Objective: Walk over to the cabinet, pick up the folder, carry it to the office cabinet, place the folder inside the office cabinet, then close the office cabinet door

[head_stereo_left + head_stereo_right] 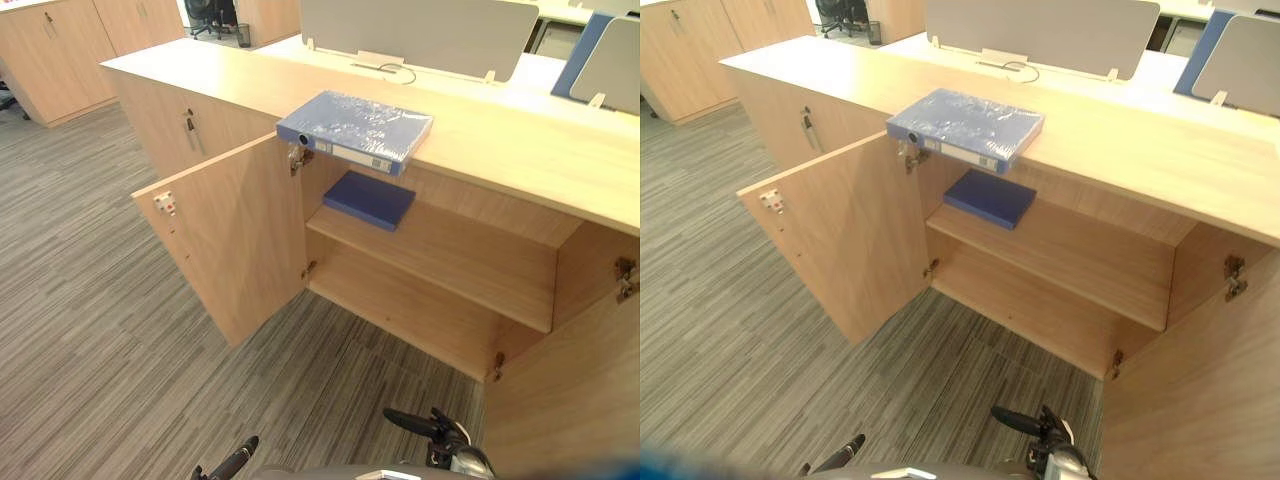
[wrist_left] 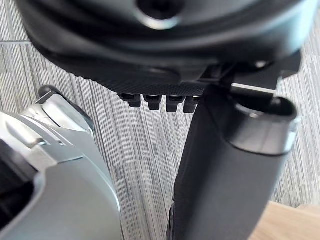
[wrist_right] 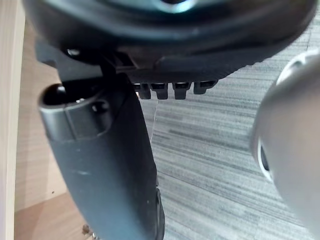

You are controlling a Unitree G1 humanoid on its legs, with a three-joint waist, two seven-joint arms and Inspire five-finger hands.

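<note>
Both hands hang low, well short of the work: the left hand (image 1: 232, 464) and the right hand (image 1: 418, 424) each have loose, nearly straight fingers and hold nothing. The folder (image 1: 355, 128) lies flat on the cabinet top (image 1: 520, 150), far ahead of and above both hands, with its near corner jutting past the edge. The step in hand looks like the approach and the pick-up. That overhang is the best way in: raise the right hand under the jutting corner, thumb on top, and bring the left hand to the spine side to steady it. The glossy wrap may be slippery, so close firmly before lifting. The open door (image 1: 235, 240) stands ahead of the left hand, so keep that arm inside it. A darker book (image 1: 370, 198) sits on the shelf (image 1: 450, 260) below the folder
</note>
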